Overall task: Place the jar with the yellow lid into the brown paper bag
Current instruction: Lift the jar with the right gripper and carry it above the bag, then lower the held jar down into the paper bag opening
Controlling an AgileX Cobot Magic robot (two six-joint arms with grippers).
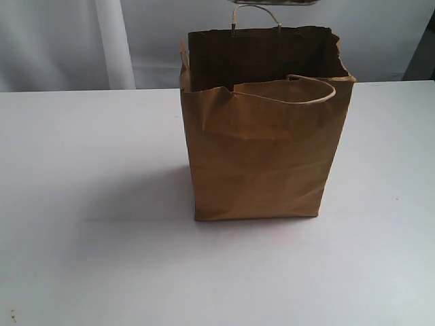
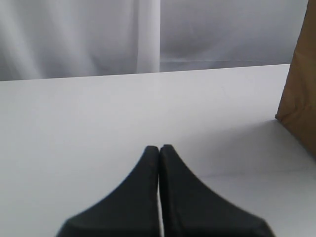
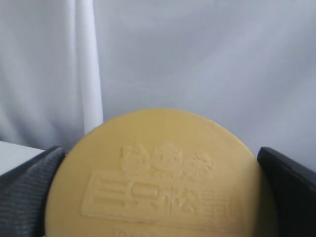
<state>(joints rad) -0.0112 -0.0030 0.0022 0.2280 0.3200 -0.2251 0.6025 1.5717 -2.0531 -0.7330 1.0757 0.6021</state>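
Observation:
The brown paper bag (image 1: 262,156) stands upright in the middle of the white table, mouth open, with one cord handle drooped over its front rim. Its side edge also shows in the left wrist view (image 2: 301,98). The yellow-lidded jar's embossed round lid (image 3: 158,148) fills the right wrist view, held between the dark fingers (image 3: 24,192) of my right gripper (image 3: 158,180); the jar's body is hidden behind the lid. A thin sliver of something (image 1: 275,2) shows at the top edge of the exterior view, above the bag. My left gripper (image 2: 159,147) is shut and empty, low over the table beside the bag.
The white table (image 1: 81,204) spreads out on all sides of the bag. A pale curtain (image 1: 68,41) hangs behind the table's far edge.

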